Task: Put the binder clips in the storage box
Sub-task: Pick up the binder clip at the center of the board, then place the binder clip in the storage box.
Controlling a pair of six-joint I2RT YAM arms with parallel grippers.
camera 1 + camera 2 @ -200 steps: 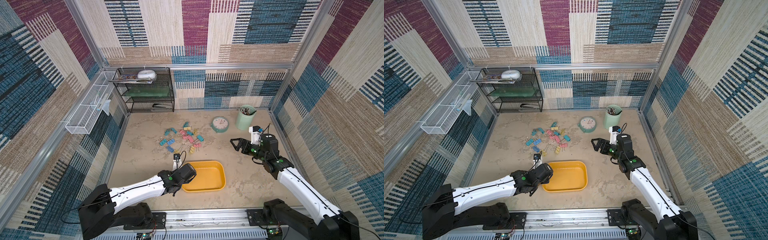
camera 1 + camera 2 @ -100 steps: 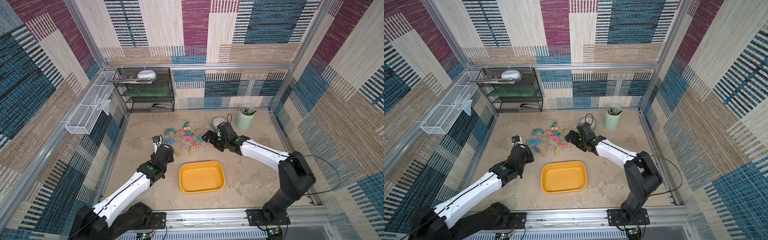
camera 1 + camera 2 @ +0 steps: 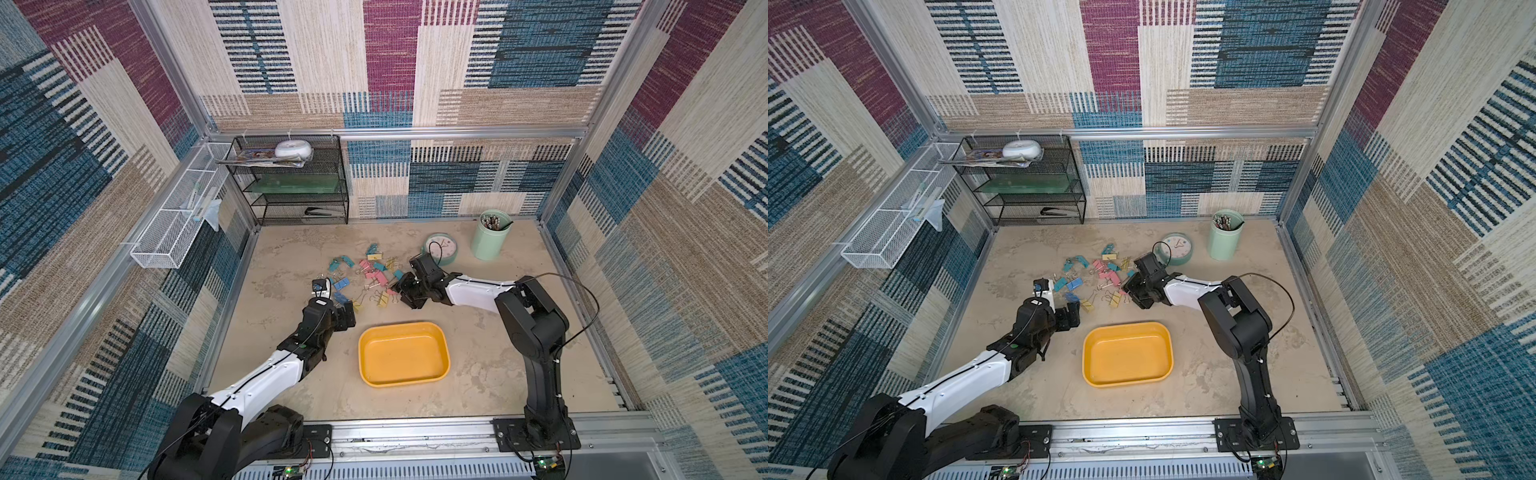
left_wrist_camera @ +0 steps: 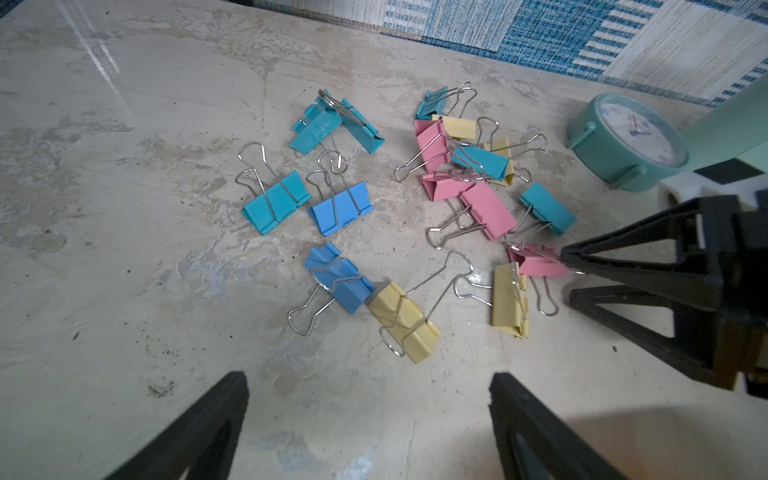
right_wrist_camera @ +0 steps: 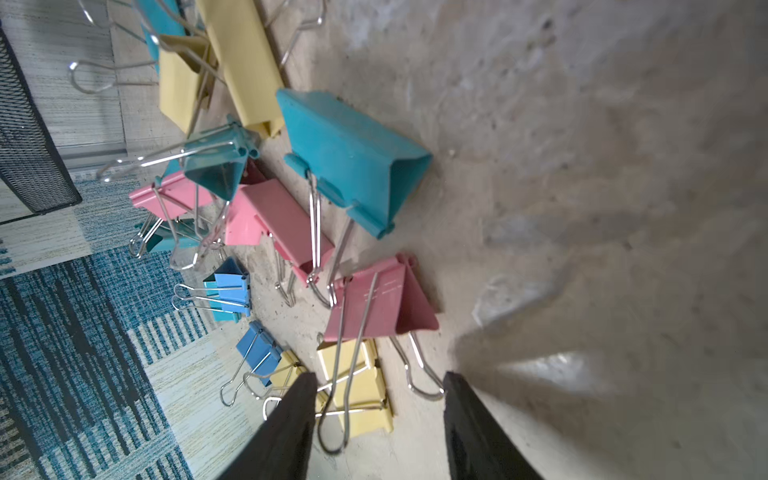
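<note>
Right now the binder clips point(image 3: 366, 266) all lie loose on the worktop point(image 3: 282, 257), scattered from its middle toward the far edge. The storage box point(image 3: 403, 357) sits apart from them, nearer the front edge. The left end effector point(image 4: 368, 376) stands wide open with nothing between its fingers, low at the left side of the scatter, just short of a blue clip point(image 4: 338, 276). At the right side, the right end effector point(image 5: 378, 376) has its fingers partly apart. They straddle a pink clip beside a yellow clip, clamping neither.
</note>
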